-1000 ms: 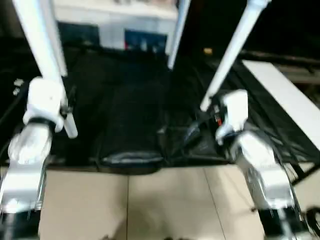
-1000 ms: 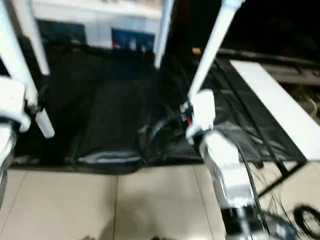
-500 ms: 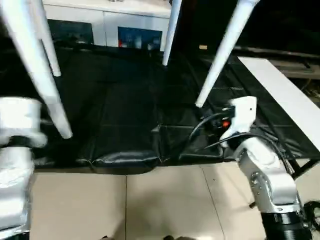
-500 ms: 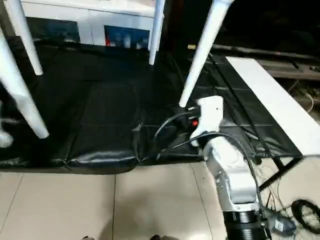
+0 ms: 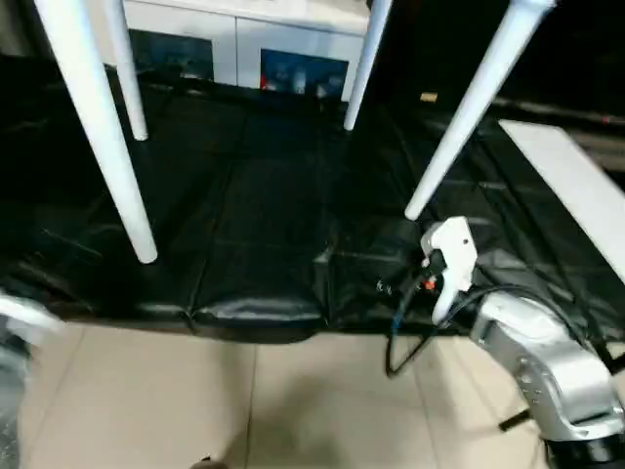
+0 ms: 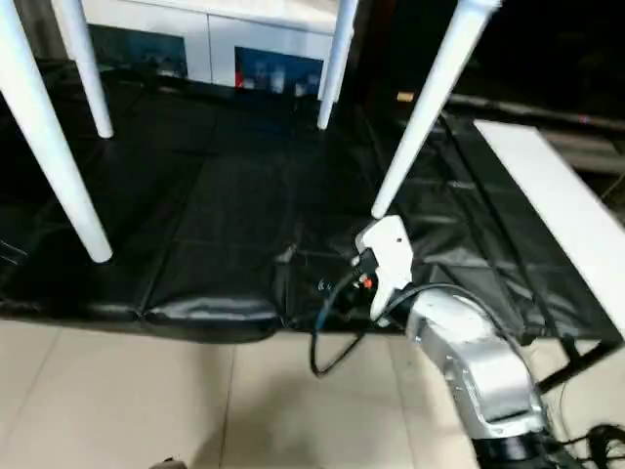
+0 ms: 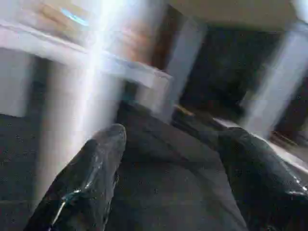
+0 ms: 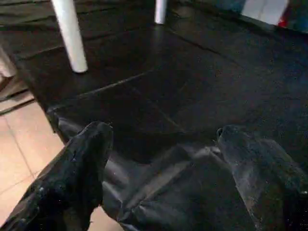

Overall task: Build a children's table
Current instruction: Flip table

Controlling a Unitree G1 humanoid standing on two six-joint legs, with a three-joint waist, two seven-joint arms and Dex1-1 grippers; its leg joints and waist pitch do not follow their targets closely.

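Table stands upright on a black mat [image 5: 254, 215], four white legs down: near-left leg [image 5: 98, 127] foot on the mat well in from its front edge, far-left leg [image 5: 125, 73] behind it, far-right leg [image 5: 363, 63] at the mat's back near a white cabinet [image 5: 244, 44], near-right leg [image 5: 469, 112] slanting down to a foot mid-right of the mat. Tabletop is out of frame above. Left gripper [image 7: 168, 163] fingers spread wide, nothing between them; a blurred white leg beyond. Right gripper [image 8: 163, 159] also spread, empty, hanging over the mat's folded front edge by the tan floor tiles [image 5: 322, 401]. Right arm [image 5: 537, 362] sits just below the near-right leg's foot, not touching it. White board [image 5: 576, 191] lies along the mat's right side.
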